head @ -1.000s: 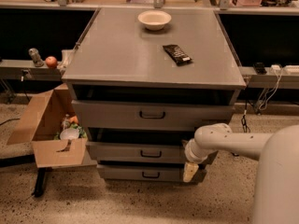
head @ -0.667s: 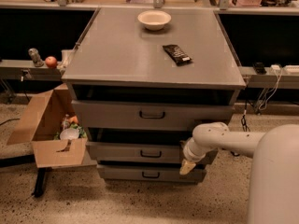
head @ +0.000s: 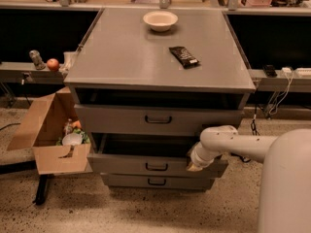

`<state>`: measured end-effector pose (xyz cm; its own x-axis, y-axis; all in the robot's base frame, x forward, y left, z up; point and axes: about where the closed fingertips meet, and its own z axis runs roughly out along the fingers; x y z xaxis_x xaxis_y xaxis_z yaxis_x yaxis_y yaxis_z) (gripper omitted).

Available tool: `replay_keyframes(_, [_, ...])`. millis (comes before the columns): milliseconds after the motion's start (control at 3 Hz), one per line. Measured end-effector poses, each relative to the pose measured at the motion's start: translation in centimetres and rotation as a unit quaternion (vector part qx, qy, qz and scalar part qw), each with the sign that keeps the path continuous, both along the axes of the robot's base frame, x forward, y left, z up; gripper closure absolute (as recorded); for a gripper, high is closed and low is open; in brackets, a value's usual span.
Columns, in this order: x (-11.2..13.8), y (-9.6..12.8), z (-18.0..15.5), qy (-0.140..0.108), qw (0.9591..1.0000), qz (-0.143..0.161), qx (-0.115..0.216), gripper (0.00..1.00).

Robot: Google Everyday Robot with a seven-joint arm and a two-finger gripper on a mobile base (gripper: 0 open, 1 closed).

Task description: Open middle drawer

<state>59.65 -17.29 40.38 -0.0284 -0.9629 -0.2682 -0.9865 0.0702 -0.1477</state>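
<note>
Gripper [head: 194,165] of the robot is low at the right side of the cabinet [head: 121,62], at the end of the white arm [head: 238,142]. If it is apart or together I cannot tell.

I count three drawers, each with one dark loop handle at the centre: the top drawer [head: 112,119] with the tall front, the middle drawer [head: 121,164] and the bottom drawer [head: 126,181] with the shortest front. On the cabinet top there is one bowl [head: 160,20] and one dark packet [head: 183,56], well apart. One cardboard box [head: 46,140] stands on the floor [head: 146,210].

The middle drawer is pulled out partly; a dark gap shows behind its front, and the front stands further forward than the bottom one. The gripper is at the right end of this front, at its upper edge, to the right of the middle handle [head: 156,167].

The box is just beside the drawer's left end. The robot body [head: 286,188] fills the right corner.
</note>
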Motion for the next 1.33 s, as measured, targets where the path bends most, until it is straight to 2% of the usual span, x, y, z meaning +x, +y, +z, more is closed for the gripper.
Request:
replay_keyframes(333, [-0.9, 0.1, 0.6, 0.007, 1.0000, 0.003, 0.005, 1.00])
replay_keyframes(667, [-2.1, 0.4, 0.5, 0.018, 0.9997, 0.008, 0.012, 1.00])
replay_keyframes(1000, [-2.1, 0.4, 0.5, 0.018, 0.9997, 0.008, 0.012, 0.82])
replay_keyframes(1333, [-2.1, 0.4, 0.5, 0.018, 0.9997, 0.008, 0.012, 0.58])
